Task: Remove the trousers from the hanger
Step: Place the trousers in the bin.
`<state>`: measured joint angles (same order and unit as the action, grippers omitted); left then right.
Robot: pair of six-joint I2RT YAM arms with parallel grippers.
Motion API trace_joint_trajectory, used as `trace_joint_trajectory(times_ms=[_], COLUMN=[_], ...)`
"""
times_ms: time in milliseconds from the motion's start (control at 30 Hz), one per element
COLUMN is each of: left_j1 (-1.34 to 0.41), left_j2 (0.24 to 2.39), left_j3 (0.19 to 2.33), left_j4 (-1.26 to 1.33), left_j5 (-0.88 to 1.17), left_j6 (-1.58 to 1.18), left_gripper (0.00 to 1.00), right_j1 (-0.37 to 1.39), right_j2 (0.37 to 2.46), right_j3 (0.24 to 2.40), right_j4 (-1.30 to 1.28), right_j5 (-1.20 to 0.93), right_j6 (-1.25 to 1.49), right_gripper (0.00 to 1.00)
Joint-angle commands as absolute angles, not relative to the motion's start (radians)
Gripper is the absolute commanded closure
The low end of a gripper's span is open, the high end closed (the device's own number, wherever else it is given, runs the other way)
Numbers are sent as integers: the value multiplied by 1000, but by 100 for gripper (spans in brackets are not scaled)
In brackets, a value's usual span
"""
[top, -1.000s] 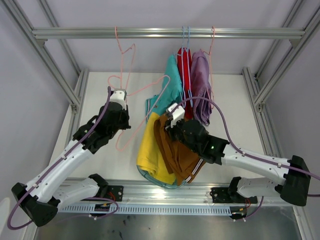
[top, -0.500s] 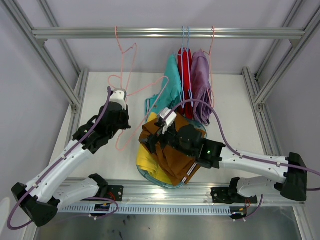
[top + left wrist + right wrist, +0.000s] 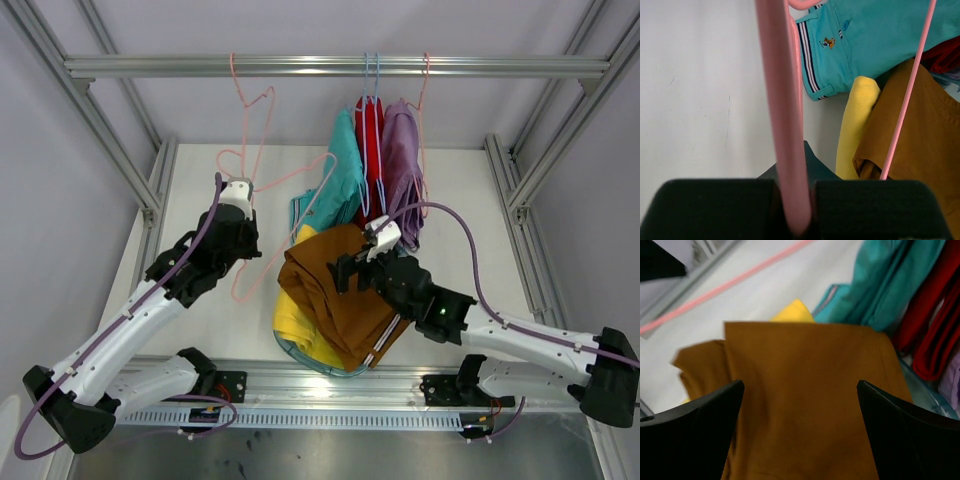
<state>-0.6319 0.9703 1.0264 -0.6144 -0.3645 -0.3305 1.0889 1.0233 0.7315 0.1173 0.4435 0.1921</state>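
Left fingers: clenched on the wire of a bare pink hanger [image 3: 782, 100], the left gripper [image 3: 792, 210] holding it over the table [image 3: 200, 180] left of the pile.
Right fingers: spread wide and grasping nothing, the right gripper [image 3: 800, 385] just above the brown trousers [image 3: 330, 295].
Brown trousers: off any hanger, rumpled, lying on the yellow trousers [image 3: 290, 320] at the near middle of the table.
On hangers: teal trousers [image 3: 345, 175], red trousers [image 3: 370, 150] and lilac trousers [image 3: 400, 160], side by side under the rail [image 3: 340, 66].
Handling: soft, light and limp; likely to sag and slide along the wire under a tug (not fragile, but apt to drag a neighbour along).
Where to grip: probably a thick fold low on the teal pair, nearest the pile, pulling down and away.
Top view only: both arms, the rail, and which pairs hang or lie.
Left wrist only: the wire seated between the pads, plus the striped edge and small emblem on the teal cloth.
Right wrist only: open space between both fingertips, with brown cloth below (somewhat blurred).
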Motion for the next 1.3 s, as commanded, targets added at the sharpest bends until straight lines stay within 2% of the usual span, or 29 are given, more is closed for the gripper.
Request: trace_joint_trajectory(times_ms=[0, 333, 500, 633, 867, 1033, 1267], left_j1=[-630, -630, -630, -630, -634, -653, -670], left_j2=[951, 957, 963, 968, 962, 945, 927], left_j3=[1043, 1045, 1046, 1049, 1063, 1083, 1085], left_j4=[-587, -588, -586, -591, -612, -641, -721], left_j5=[-373, -367, -354, -348, -354, -414, -549], left_j6=[-321, -322, -322, -319, -304, -293, -316], left_gripper=[99, 99, 99, 100, 99, 99, 99], right_j1=[1054, 1090, 1126, 1129, 1146, 1137, 1104], right_j2=[1089, 1480, 1555, 1508, 1284, 1152, 1144], right_j3=[687, 548, 558, 595, 710, 719, 703], right_j4=[172, 431, 442, 338, 104, 109, 143], right_j5=[425, 370, 417, 449, 577, 592, 549], right_j6=[264, 420, 453, 442, 410, 388, 382], right_gripper=[1, 0, 1, 1, 1, 1, 1])
